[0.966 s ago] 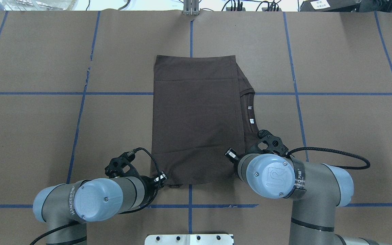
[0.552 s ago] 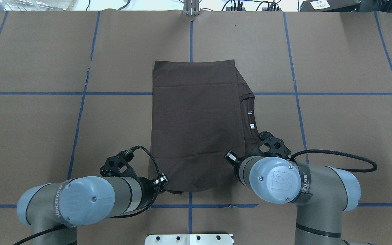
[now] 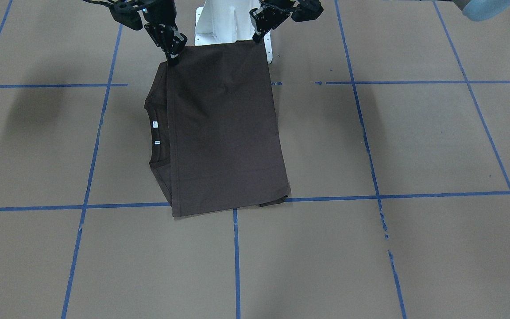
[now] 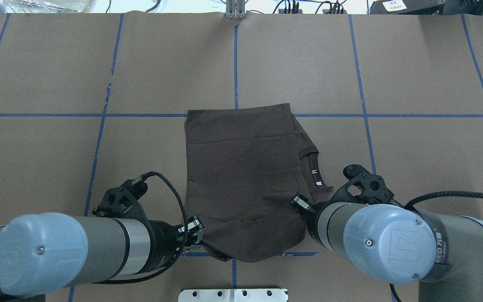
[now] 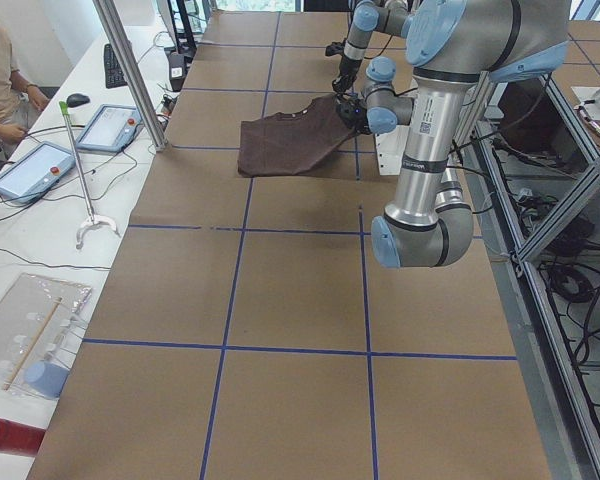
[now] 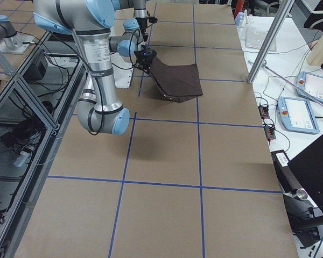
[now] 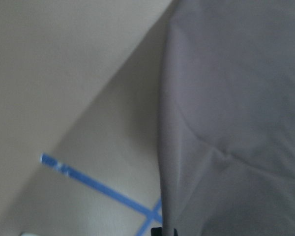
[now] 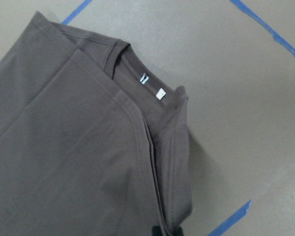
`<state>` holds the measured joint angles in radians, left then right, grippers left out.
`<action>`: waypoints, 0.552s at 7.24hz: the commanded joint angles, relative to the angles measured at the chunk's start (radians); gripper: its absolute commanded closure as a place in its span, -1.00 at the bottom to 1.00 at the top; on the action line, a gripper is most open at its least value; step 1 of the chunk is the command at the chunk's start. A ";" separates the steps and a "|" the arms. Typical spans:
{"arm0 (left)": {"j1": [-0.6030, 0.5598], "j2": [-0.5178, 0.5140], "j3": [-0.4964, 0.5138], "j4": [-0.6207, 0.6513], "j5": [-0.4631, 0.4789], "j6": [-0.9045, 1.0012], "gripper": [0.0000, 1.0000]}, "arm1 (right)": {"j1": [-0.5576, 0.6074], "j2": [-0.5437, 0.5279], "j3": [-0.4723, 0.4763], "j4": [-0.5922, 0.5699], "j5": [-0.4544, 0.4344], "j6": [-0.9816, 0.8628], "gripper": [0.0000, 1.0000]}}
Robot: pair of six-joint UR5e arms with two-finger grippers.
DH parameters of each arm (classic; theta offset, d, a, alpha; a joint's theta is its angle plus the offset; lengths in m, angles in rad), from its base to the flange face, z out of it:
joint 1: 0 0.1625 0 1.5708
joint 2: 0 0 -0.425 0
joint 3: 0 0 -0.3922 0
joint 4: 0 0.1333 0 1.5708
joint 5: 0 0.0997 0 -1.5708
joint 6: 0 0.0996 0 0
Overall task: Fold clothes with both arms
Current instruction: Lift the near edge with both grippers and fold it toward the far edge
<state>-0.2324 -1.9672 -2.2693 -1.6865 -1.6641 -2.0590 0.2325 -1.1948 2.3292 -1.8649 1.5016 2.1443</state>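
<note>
Brown T-shirt (image 4: 241,176) lengthwise straight ahead, collar (image 4: 308,151) by the right jaws, near corners tight inside left jaws and right jaws.

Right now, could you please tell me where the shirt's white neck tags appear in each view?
Front-facing: neck tags left of centre.
Overhead: tags right of centre.
Exterior left: too small to tell.
Exterior right: too small to tell.
Left wrist: not in it.
Right wrist: tags upper middle.
Shared landmark: ribbed collar beside them.

Overhead, front, side, wrist views around T-shirt (image 4: 241,167)
</note>
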 commanded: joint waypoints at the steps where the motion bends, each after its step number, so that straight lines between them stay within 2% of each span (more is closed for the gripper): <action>1: -0.208 -0.088 0.112 0.004 -0.092 0.134 1.00 | 0.115 0.091 -0.060 -0.010 0.006 -0.080 1.00; 2: -0.273 -0.108 0.181 -0.007 -0.117 0.172 1.00 | 0.186 0.178 -0.176 -0.010 0.021 -0.124 1.00; 3: -0.297 -0.114 0.224 -0.015 -0.112 0.233 1.00 | 0.238 0.225 -0.280 0.019 0.079 -0.173 1.00; 4: -0.335 -0.136 0.310 -0.085 -0.114 0.270 1.00 | 0.284 0.230 -0.375 0.139 0.109 -0.184 1.00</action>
<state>-0.5168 -2.0792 -2.0519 -1.7137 -1.7723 -1.8462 0.4515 -0.9974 2.0785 -1.8284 1.5663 1.9933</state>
